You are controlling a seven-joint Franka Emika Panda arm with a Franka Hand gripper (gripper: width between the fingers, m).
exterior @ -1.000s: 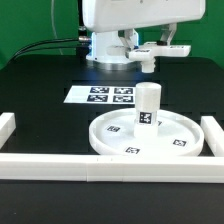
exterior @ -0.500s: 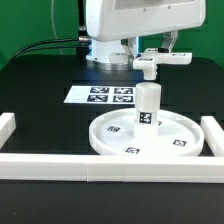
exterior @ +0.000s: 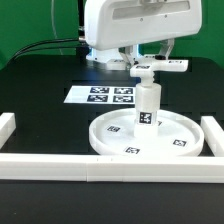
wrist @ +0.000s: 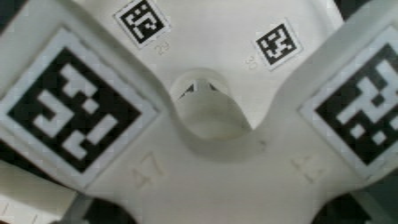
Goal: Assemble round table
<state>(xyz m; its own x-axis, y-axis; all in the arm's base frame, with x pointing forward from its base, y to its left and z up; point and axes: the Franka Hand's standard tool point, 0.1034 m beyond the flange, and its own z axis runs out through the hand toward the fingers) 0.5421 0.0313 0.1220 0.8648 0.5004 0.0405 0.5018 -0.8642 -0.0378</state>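
The large round rimmed disc (exterior: pixel 100 143) lies on the black table near the front rail. The short thick post (exterior: pixel 148 106) stands upright in its middle, with a tag on its side. My gripper (exterior: pixel 152 57) is shut on the small cross-shaped piece (exterior: pixel 161 68) and holds it level just above the top of the post. I cannot tell whether they touch. In the wrist view the cross-shaped piece (wrist: pixel 214 120) fills the picture with its tagged arms and hides all but my fingertips.
The marker board (exterior: pixel 104 96) lies flat behind the disc. White border rails run along the front (exterior: pixel 100 168), the exterior view's left (exterior: pixel 8 128) and right (exterior: pixel 213 133). The arm's white body (exterior: pixel 130 25) hangs over the back of the table.
My gripper has carried the cross-shaped piece down from a little higher above the post to just over its top. The disc and post have not moved.
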